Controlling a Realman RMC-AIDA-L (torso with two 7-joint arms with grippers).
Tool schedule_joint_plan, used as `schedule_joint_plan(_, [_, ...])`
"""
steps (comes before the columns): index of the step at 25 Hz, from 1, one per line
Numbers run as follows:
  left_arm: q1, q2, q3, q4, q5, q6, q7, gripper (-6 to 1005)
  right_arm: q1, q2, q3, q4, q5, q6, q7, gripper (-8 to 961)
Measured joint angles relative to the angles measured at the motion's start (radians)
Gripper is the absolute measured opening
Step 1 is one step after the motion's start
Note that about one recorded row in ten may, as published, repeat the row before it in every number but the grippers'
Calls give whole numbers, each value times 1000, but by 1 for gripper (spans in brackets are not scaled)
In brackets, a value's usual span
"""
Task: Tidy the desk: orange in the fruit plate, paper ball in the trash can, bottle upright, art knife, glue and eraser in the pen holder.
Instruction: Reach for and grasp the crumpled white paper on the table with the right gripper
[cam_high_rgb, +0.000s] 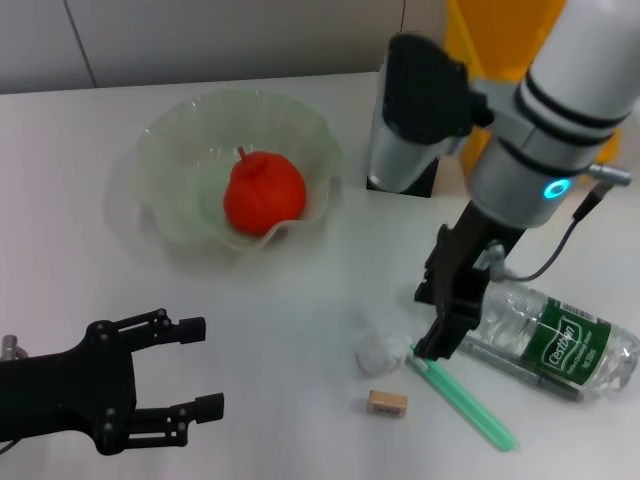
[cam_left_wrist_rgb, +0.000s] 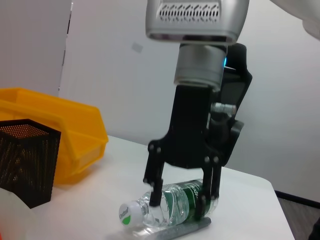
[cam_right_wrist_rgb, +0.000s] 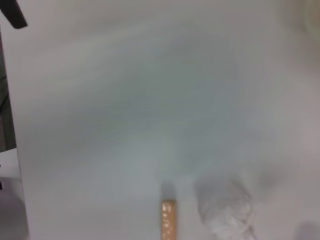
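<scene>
Bottle on its side, near the right gripper

In the head view the bottle (cam_high_rgb: 555, 338) is seen lying beside a green art knife (cam_high_rgb: 462, 393), the left gripper (cam_high_rgb: 195, 370) parked, its jaws released. In the left wrist view the right gripper (cam_left_wrist_rgb: 182, 192) hangs in front of the bottle's (cam_left_wrist_rgb: 165, 207) light, slick, crushable barrel, best taken mid-label. In the right wrist view only the paper ball (cam_right_wrist_rgb: 225, 210) and eraser (cam_right_wrist_rgb: 168, 220) are shown.

Bright, even light; blurry right-wrist view

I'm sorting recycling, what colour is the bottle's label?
Green with white lettering, on the bottle; clearest in the head view.
</scene>
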Motion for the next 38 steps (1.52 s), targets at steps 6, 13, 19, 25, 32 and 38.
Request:
schedule_joint_plan(6, [0, -2, -2, -2, 0, -3, 1, 842, 1, 1, -81, 64, 39, 96, 1, 527])
schedule_joint_plan(13, [-1, -7, -3, -2, 0, -16, -1, 842, 8, 1, -123, 106, 52, 169, 13, 522])
schedule_joint_plan(19, [0, -10, -3, -2, 0, -20, 0, 842, 21, 2, -169, 155, 82, 194, 13, 518])
schedule_joint_plan(25, [2, -10, -3, -2, 0, -21, 0, 842, 25, 3, -189, 167, 94, 221, 10, 513])
schedule_joint_plan(32, [5, -10, -3, -2, 0, -21, -2, 843, 35, 3, -219, 201, 92, 262, 14, 508])
schedule_joint_plan(38, [5, -11, -3, -2, 0, -21, -1, 843, 34, 3, -233, 207, 93, 288, 16, 504])
